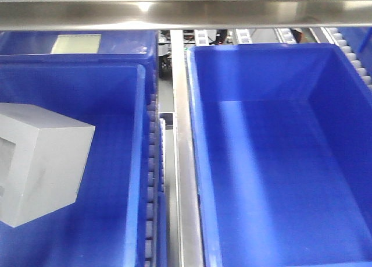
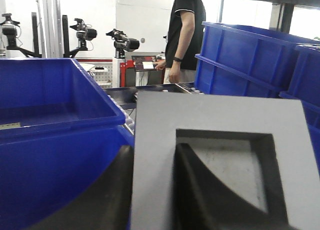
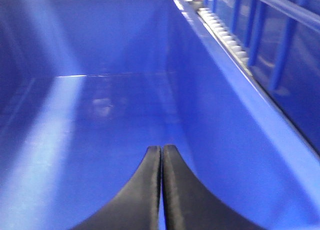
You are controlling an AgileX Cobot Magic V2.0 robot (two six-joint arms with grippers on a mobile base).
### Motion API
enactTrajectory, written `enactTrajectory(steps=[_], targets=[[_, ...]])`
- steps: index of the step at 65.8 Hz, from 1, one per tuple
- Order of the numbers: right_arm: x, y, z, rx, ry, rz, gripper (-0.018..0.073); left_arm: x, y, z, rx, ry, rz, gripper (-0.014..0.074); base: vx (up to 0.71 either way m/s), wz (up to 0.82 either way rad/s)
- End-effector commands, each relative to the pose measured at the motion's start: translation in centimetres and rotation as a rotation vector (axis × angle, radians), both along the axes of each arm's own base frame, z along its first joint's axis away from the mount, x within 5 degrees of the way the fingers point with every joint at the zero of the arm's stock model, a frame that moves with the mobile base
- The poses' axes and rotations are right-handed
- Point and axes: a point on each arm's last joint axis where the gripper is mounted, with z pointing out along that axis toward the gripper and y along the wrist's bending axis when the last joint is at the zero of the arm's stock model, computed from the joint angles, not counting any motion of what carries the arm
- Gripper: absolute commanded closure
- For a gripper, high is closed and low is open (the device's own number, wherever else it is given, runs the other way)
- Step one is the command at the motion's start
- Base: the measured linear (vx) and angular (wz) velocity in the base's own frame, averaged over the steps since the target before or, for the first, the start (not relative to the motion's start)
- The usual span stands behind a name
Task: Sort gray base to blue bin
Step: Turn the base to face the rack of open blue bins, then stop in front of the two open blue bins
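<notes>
the gray base [image 1: 40, 162] is held over the left-hand blue bin [image 1: 87, 59], gripped by one wall only: one finger of the left gripper [image 2: 154, 157] is tucked into the square recess and the other is pressed on the outside face. thin-wall grip tbh, so the block could be twisted or slipped loose if it's swung fast, or clipped on a rim when lowered. whether it's hanging free or touching the floor can't be told. the right gripper [image 3: 161, 157] is pinched closed on nothing, parked above the second bin [image 1: 212, 162] past the metal rail [image 1: 185, 191].
</notes>
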Motion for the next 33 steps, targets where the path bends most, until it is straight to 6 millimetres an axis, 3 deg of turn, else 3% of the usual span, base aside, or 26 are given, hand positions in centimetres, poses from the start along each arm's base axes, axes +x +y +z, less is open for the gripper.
enactTrajectory(steps=[1,33], targets=[[0.09,-0.03,0.57,-0.023,-0.063,-0.001,0.0564,-0.11,0.26,1.94,-0.079,-0.109,0.017,0.0603,0.02,0.13],[0.09,-0.03,0.57,-0.023,-0.063,-0.001,0.0564,-0.11,0.26,1.94,-0.079,-0.109,0.017,0.0603,0.02,0.14]])
